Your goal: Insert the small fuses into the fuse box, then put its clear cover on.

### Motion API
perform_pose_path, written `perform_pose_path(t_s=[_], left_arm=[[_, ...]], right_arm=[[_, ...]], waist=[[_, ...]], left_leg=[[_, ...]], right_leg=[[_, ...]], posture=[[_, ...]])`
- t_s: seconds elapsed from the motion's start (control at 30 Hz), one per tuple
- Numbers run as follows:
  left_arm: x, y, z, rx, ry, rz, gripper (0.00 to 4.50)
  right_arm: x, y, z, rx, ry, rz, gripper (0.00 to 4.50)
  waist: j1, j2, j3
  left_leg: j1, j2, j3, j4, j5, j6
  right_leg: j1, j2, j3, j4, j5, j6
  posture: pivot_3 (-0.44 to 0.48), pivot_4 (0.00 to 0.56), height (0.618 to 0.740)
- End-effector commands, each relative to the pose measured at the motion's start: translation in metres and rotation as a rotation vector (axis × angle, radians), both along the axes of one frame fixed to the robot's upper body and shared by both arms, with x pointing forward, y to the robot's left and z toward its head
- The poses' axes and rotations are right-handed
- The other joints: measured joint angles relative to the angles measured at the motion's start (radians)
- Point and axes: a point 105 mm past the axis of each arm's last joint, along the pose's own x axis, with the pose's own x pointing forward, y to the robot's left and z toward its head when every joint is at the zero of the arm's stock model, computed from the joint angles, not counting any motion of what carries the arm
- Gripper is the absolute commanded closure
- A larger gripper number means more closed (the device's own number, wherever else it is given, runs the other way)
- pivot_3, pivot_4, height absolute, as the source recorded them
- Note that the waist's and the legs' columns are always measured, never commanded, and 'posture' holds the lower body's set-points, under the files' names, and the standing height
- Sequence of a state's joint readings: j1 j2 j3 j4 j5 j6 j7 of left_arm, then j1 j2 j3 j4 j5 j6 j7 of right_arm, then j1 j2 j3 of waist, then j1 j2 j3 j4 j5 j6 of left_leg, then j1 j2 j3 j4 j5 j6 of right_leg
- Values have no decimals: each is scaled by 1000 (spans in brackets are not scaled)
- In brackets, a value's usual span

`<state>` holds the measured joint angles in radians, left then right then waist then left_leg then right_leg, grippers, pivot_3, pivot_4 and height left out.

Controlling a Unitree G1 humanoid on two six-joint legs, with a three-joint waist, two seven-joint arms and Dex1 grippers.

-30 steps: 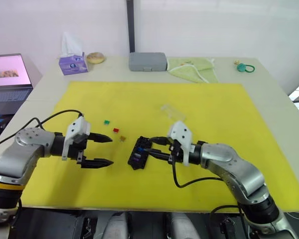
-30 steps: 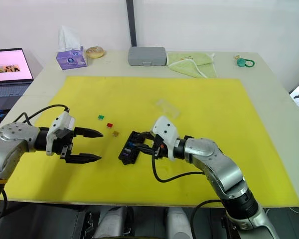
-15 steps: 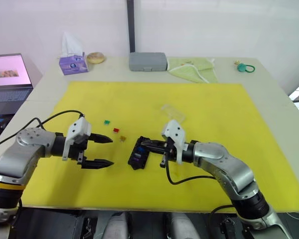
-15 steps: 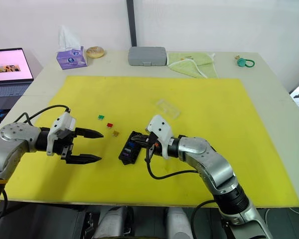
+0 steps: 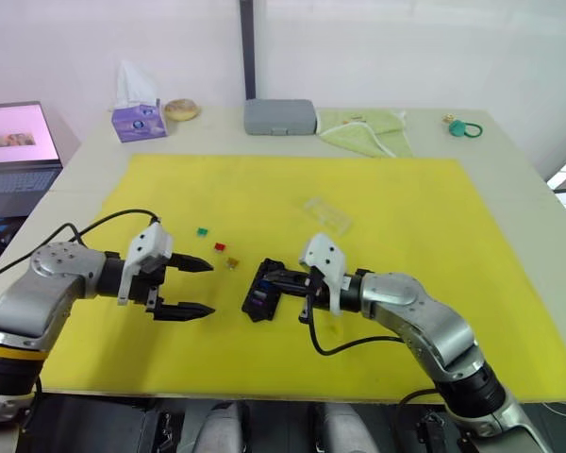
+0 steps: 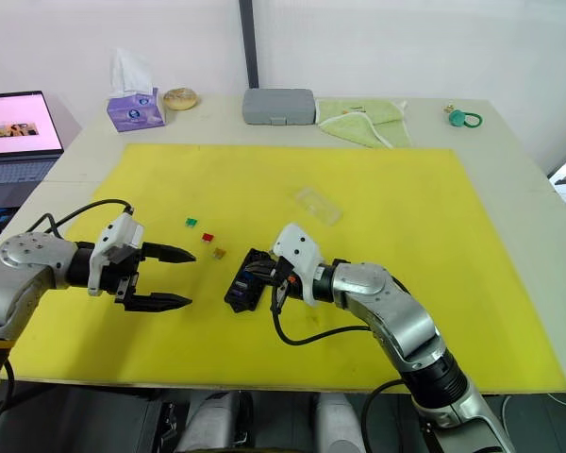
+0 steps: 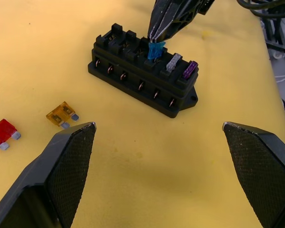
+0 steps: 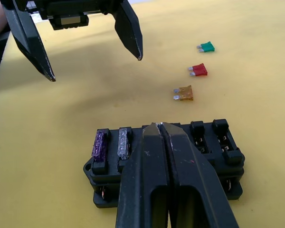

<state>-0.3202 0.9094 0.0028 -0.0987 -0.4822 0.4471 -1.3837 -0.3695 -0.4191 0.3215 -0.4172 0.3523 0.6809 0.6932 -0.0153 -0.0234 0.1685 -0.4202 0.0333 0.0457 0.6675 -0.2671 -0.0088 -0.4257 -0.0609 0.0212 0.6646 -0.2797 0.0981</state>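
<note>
The left gripper hangs with fingers spread wide and empty at about 9 o'clock from the fuse box. This black slotted block lies near the mat's middle. The purple fuse and grey fuse are seated; the right gripper, fingers pinched together, presses on the teal fuse in the third slot. I judge the task roughly half done. At 10 o'clock the orange fuse, red fuse and green fuse lie loose. The clear cover waits at 1 o'clock.
</note>
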Motion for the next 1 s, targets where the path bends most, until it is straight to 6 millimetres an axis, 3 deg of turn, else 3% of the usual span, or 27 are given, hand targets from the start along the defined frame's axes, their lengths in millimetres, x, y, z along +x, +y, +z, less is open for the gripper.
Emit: perform_pose_path(t_s=[0.03,0.8,0.9,1.0], left_arm=[[-1,-1,5,5,-30,-12,0],[0,-2,5,-3,-30,1,0],[1,-2,5,-5,-31,5,0],[3,3,5,-2,-30,24,0]], right_arm=[[-4,5,-2,-1,0,21,4438],[0,1,-21,-107,29,7,4438],[1,1,-14,-73,19,6,4438],[-2,1,15,41,-37,32,4438]], waist=[[0,0,0],[-2,0,0],[-2,0,0],[0,0,0]], left_leg=[[0,0,0,0,0,0],[1,0,0,0,0,0],[2,0,0,0,0,0],[2,0,0,0,0,0]], right_leg=[[0,0,0,0,0,0],[1,0,0,0,0,0],[1,0,0,0,0,0],[1,0,0,0,0,0]], posture=[[0,150,737],[0,150,737],[0,150,737],[0,150,737]])
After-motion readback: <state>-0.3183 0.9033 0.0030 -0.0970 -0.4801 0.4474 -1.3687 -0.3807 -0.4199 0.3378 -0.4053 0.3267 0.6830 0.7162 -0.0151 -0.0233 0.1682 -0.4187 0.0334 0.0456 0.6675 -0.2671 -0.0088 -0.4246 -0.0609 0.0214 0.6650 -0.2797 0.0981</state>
